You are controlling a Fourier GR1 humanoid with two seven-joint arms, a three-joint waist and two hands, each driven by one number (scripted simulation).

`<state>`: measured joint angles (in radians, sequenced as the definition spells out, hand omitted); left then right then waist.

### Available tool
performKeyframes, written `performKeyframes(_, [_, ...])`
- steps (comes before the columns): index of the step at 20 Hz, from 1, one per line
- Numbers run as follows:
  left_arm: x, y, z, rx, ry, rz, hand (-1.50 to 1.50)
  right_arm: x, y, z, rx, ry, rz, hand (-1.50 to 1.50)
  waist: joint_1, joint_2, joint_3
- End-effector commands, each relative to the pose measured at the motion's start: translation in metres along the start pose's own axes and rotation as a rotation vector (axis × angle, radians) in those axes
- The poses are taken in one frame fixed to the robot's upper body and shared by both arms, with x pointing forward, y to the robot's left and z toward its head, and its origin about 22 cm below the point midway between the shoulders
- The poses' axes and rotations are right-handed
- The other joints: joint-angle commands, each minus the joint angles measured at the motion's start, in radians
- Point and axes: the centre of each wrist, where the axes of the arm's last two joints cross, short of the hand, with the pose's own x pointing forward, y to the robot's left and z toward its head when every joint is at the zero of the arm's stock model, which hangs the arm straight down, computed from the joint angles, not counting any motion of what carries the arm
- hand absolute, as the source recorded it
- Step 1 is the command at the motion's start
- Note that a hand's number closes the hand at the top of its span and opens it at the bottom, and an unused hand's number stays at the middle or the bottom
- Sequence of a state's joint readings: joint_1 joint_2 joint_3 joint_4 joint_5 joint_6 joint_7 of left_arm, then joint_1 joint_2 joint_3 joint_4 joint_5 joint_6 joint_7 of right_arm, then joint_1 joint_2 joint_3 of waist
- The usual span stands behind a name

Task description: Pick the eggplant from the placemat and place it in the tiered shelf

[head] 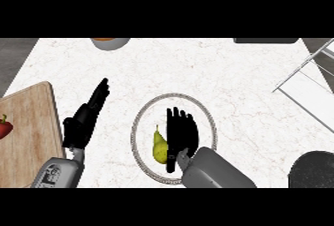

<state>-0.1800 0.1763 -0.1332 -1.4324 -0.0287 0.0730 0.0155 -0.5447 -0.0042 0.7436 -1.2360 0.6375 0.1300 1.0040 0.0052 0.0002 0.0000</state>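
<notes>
A yellow-green, pear-shaped fruit (158, 146) is seen lying on a round white placemat (207, 115) with a grey beaded rim, near the middle of the counter. No purple eggplant can be made out; the fruit on the mat is the only produce seen there. It lies on the left half of the mat, its narrow stem end pointing away from the robot.

The right hand (180, 132) is laid over the mat just to the right of the fruit, its edge touching or all but touching the fruit's side. Its fingers are held straight and together, pointing away from the robot, and nothing is enclosed by them. Its grey forearm enters from the lower edge and is angled up and to the left.

The left hand (85, 119) is held well to the left of the mat, above the bare marble counter (215, 70). Its fingers are extended and point up and slightly right; nothing is held.

At the left edge a wooden cutting board (29, 132) is seen, with a red item (4, 126) partly cut off on it. The white wire tiered shelf (306, 84) is seen at the upper right, well apart from the mat. A bowl (109, 42) is cut by the top edge, and a dark round object (314, 170) sits at the lower right.
</notes>
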Motion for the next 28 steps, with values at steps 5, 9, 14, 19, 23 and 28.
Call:
performKeyframes(5, [-0.002, -0.008, 0.002, 0.008, 0.011, -0.025, 0.0, -0.007, -0.003, -0.027, 0.019, 0.031, 0.003, -1.5, 0.002, 0.001, 0.0])
performKeyframes(9, [0.009, -0.015, -0.008, -0.002, 0.006, -0.002, 0.0, -0.012, 0.018, -0.014, 0.079, 0.006, 0.06, 1.5, -0.003, 0.0, 0.0])
performKeyframes(14, [0.008, 0.001, 0.004, 0.012, 0.002, -0.005, 0.0, -0.003, 0.014, -0.009, 0.041, -0.039, 0.161, 1.5, 0.0, -0.001, 0.0])
performKeyframes(19, [0.005, -0.007, -0.009, 0.022, -0.011, -0.008, 0.0, -0.028, -0.015, -0.041, -0.121, 0.195, -0.076, 1.5, -0.007, 0.003, 0.0])
performKeyframes(23, [-0.005, 0.007, 0.006, 0.037, 0.014, -0.003, 0.0, -0.091, -0.07, -0.069, -0.291, 0.611, -0.415, 1.5, -0.027, -0.001, 0.0])
performKeyframes(28, [0.007, -0.009, -0.006, 0.016, 0.0, -0.015, 0.0, -0.08, -0.093, -0.078, -0.432, 0.706, -0.541, 1.5, -0.002, 0.003, 0.0])
